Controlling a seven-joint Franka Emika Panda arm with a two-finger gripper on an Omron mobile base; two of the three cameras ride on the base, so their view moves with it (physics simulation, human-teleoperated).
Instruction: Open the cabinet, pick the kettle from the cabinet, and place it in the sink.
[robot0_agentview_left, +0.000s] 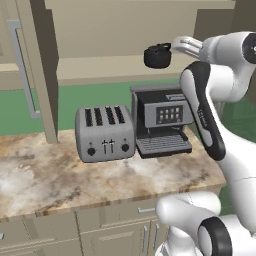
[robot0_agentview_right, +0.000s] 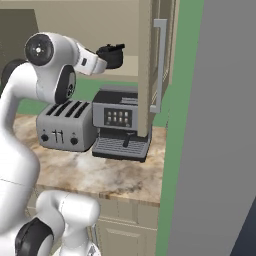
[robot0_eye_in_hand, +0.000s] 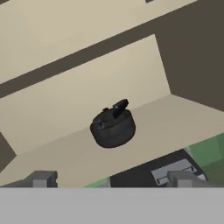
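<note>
The beige wall cabinet (robot0_agentview_left: 125, 30) stands open, its left door (robot0_agentview_left: 35, 70) swung out and its right door (robot0_agentview_right: 152, 65) edge-on with a long silver handle. On the cabinet's lower shelf sits the small black kettle (robot0_agentview_left: 158, 55) (robot0_agentview_right: 113, 55) (robot0_eye_in_hand: 113, 127), upright, handle on top. My gripper (robot0_agentview_left: 174, 45) (robot0_agentview_right: 102, 61) (robot0_eye_in_hand: 111, 179) is open, level with the shelf just in front of the kettle, not touching it. In the hand view the kettle lies centred between and beyond the two fingertips (robot0_eye_in_hand: 42, 179). The sink is out of view.
A silver four-slot toaster (robot0_agentview_left: 105, 133) and a black-and-silver coffee machine (robot0_agentview_left: 162, 120) stand on the marble counter (robot0_agentview_left: 75, 180) right below the open cabinet. Base cabinets with drawers (robot0_agentview_left: 100, 230) run under the counter. A tall grey panel (robot0_agentview_right: 220, 125) bounds the right side.
</note>
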